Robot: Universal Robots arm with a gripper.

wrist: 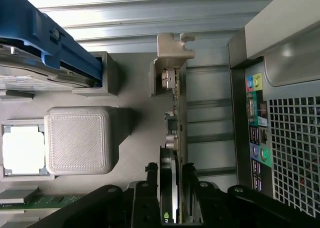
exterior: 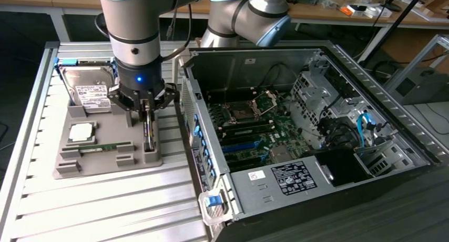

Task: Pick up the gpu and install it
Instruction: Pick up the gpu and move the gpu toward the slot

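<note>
Your fingers [wrist: 150, 188] straddled the gpu [wrist: 177, 113], parted, nine o'clock from the case [exterior: 266, 184]. It looked light, stiff, fragile; grip its faces.

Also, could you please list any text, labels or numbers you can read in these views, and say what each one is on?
No text can be read.
White label on the hard drive: print too small to read.
Black-and-white label on the computer case: too small to read.
Small white sticker beside it: blurred, unreadable.
Green mark on the gpu: cut off at the picture's edge, unreadable.
</note>
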